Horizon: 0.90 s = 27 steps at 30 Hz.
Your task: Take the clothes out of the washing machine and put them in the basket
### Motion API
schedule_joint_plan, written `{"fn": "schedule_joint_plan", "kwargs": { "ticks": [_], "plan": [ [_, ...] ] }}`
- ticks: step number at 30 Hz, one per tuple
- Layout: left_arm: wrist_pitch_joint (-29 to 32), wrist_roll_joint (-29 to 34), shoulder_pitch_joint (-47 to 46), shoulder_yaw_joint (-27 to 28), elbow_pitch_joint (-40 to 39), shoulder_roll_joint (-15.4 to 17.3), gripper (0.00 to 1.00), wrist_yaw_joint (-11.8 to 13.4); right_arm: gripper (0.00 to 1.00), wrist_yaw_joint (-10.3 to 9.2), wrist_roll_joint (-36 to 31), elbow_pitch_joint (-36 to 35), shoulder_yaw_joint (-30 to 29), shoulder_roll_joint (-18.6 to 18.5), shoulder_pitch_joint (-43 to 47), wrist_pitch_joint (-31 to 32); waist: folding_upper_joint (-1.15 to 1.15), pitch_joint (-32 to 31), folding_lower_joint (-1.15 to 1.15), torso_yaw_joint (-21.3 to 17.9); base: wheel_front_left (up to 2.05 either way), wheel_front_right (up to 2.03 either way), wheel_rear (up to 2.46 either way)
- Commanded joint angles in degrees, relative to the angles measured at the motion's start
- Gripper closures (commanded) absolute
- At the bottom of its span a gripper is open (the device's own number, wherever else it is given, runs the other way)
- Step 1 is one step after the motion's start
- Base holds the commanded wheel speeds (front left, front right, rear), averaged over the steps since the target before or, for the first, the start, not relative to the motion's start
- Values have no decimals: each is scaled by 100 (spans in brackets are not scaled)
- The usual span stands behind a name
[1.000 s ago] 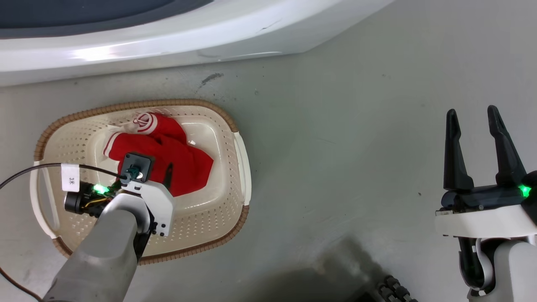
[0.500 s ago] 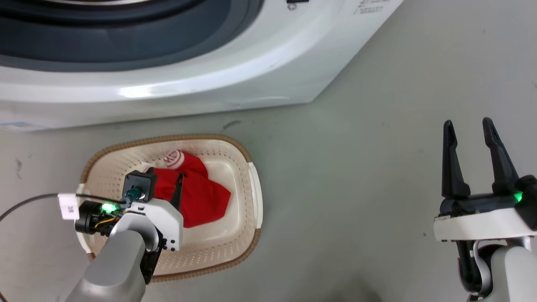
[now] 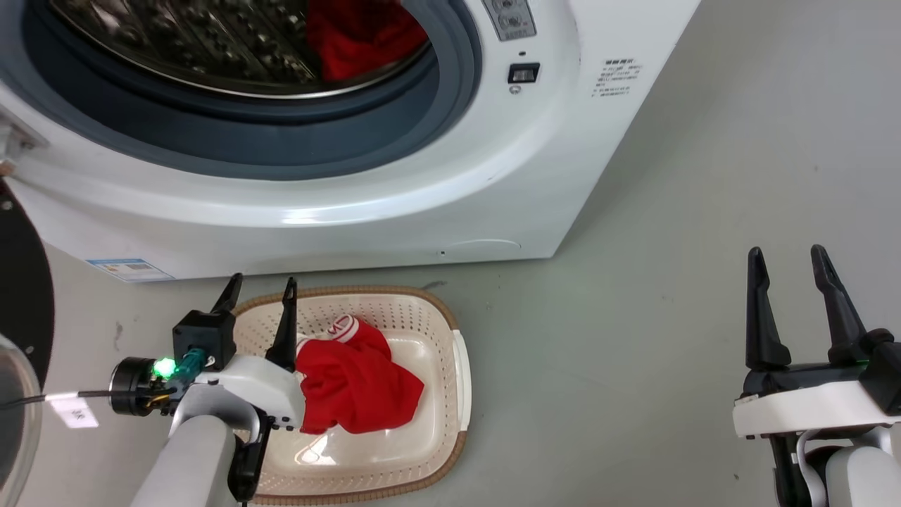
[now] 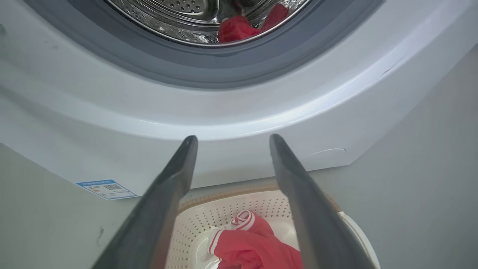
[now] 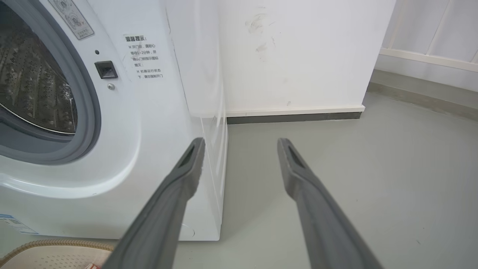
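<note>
Your left gripper [image 3: 262,282] hangs over the left end of the basket [image 3: 459,366]. Fingers spread apart, nothing between them, tips pointing toward the washing machine [image 3: 436,176]. Left wrist view: both dark fingers [image 4: 175,179] stand wide apart and frame the machine's white front, with the basket's back rim low between them.

The striped-trim garment [image 3: 359,384] lies bunched inside the basket, near the middle, just beside your left wrist. The fingers don't touch it. Its white-striped ribbed end faces the machine side.

The second red garment [image 3: 359,32] is inside the drum [image 3: 176,42], toward the right in the head view. In the left wrist view it sits low in the drum, near the front lip.

The porthole is open, and the black-framed door [image 3: 17,317] shows at the head view's left edge. The basket stands on the grey floor [image 3: 633,317] just in front of the machine's base, near a blue-and-white sticker [image 3: 130,267]. A green light [image 3: 164,367] glows on the left wrist.

Your right gripper [image 3: 786,252] is well apart to the right, over the floor. Fingers parted, empty. Right wrist view: its fingers frame the machine's right front corner and the white wall [image 5: 298,56], and a bit of the basket rim shows at the bottom left.
</note>
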Motion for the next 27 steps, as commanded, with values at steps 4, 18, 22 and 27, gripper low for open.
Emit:
{"fn": "schedule_joint_plan", "kwargs": {
  "ticks": [4, 18, 22, 27],
  "plan": [
    [-15, 245, 244, 273, -415, -76, 0, -113, 0, -4, 40, 29, 12, -1, 100, -12, 0, -176, 1, 42, 0, 0, 0],
    [63, 614, -966, 842, -847, 431, 0, -668, 0, -4, 239, -71, 273, 0, -96, -12, 0, 540, 1, -514, 0, 0, 0],
    [703, 545, -1792, 741, -670, 729, 0, -817, 0, -4, 395, -62, 363, 0, -161, -12, 0, 874, 1, -772, 0, 0, 0],
    [1688, 722, -2950, 408, -427, 1262, 0, -916, 0, -5, 590, -92, 577, 1, -309, -12, 0, 1361, 1, -1137, 0, 0, 0]
  ]
}}
